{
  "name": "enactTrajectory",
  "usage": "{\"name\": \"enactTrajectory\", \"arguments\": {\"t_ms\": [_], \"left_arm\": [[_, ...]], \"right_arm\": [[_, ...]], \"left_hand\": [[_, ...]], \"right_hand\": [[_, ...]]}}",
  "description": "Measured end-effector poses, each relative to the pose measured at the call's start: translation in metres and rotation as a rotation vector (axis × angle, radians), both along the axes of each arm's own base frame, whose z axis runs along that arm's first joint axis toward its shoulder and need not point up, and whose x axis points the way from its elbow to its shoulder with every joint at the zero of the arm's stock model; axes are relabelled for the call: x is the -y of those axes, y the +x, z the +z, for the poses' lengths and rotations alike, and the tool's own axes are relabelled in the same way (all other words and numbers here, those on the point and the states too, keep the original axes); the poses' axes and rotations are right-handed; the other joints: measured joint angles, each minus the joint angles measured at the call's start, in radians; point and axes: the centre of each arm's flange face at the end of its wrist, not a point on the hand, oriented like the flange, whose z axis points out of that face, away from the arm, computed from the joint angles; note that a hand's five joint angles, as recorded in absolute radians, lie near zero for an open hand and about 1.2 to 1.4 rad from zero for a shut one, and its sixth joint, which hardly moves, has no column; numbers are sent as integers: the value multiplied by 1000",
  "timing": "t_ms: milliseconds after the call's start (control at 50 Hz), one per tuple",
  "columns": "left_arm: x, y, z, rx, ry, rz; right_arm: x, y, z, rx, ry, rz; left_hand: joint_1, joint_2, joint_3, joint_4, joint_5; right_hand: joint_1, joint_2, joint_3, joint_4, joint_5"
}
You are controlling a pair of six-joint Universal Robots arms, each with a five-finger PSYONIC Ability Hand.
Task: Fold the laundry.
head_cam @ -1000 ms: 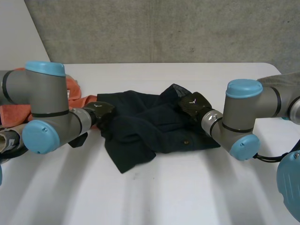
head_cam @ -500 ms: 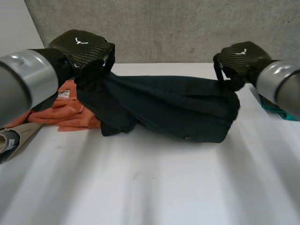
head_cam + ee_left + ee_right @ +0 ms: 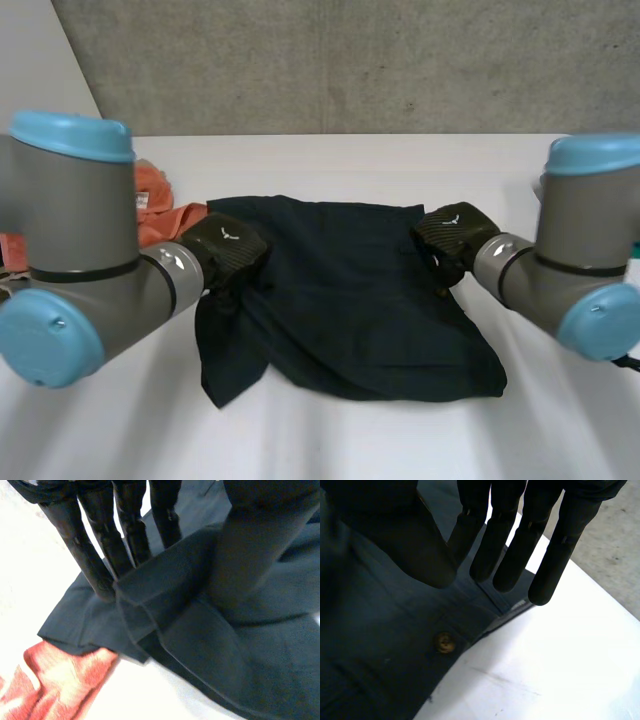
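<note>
Dark shirt (image 3: 350, 290) lies spread near the middle of the white table (image 3: 330, 440), mostly flat, with one lower corner trailing toward the robot on the left side. A button (image 3: 445, 642) shows near its edge in the right wrist view.

Left hand (image 3: 228, 250) sits on the shirt's upper left corner. Its straight fingers (image 3: 95, 555) pinch a raised fold against the thumb, so the cloth is gripped there. Likely reason: keeping that corner pinned while the spread settles.

Right hand (image 3: 455, 232) is low over the upper right edge. Its fingers (image 3: 555, 555) are straight and spread, the thumb apart from them, nothing caught between them - looks let go, or about to be.

An orange cloth (image 3: 160, 205) lies just beside the shirt's left corner, behind the left arm, touching or nearly so.

Against half a second ago: the shirt hung stretched in the air between two raised hands - now it is down on the table and wider open, and both hands have dropped to just above the table. One second ago it was a crumpled heap
</note>
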Motion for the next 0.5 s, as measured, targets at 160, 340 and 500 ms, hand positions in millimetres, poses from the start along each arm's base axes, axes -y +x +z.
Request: {"name": "enactTrajectory", "arguments": {"t_ms": [160,340,500], "left_arm": [[-1,3,-9,26,20,26],[-20,17,22,-25,-18,27],[-37,33,20,-23,-3,38]], "right_arm": [[7,4,6,42,-81,-99],[-30,-28,67,86,-95,-227],[-93,-65,59,-33,122,-219]], "left_hand": [[-477,-505,-520,-530,-523],[-477,-505,-520,-530,-523],[-477,-517,-520,-535,-523]], "right_hand": [[-684,-724,-718,-730,-741],[-784,-830,-855,-855,-890],[-784,-830,-854,-855,-883]]}}
